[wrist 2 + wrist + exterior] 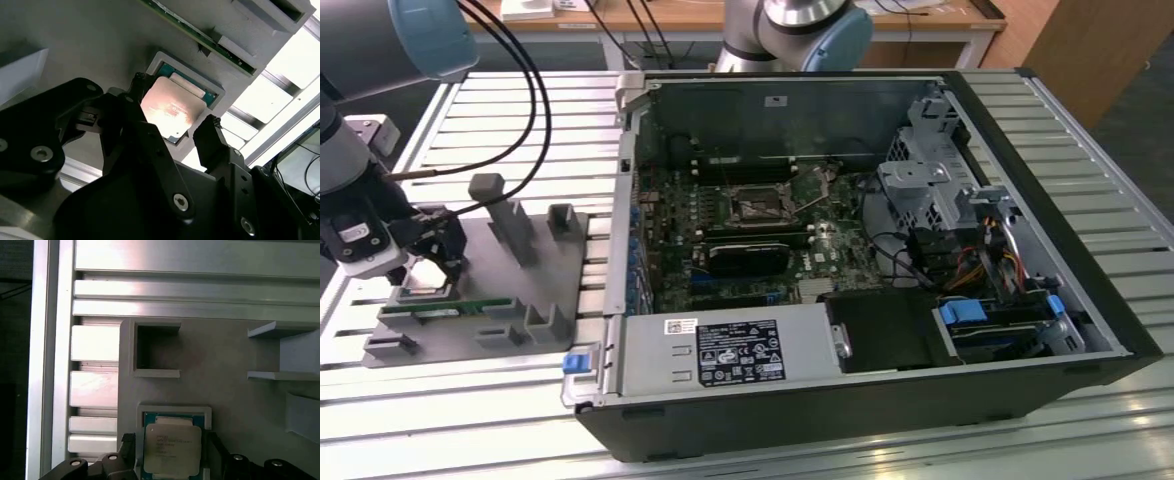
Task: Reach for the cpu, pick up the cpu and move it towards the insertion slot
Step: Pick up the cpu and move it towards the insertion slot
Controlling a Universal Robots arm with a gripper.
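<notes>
While the gripper [434, 268] stands low over the grey fixture [520, 290] at the exterior view's left, its jaws are open wider than the cpu [424, 293], which lies in its square pocket on that fixture. In the second wrist view the two black fingers [212, 135] sit on opposite sides of the cpu [172, 110], the tips not closed on the edges of the shiny top, so the gripper [174, 101] does not yet have hold of the chip, with a gap visible between chip and fingers. In the first wrist view the cpu [172, 450] shows square-on with a green rim inside the pale pocket frame, the gripper [171, 440] flanking it, and an empty square recess further along the fixture [225, 385]. The exterior view adds the open computer case [1041, 200] on the slatted table [520, 120], with the insertion slot [758, 205] on the board inside it, well apart from the cpu, and a green memory stick [447, 310] just beside the chip's pocket.
</notes>
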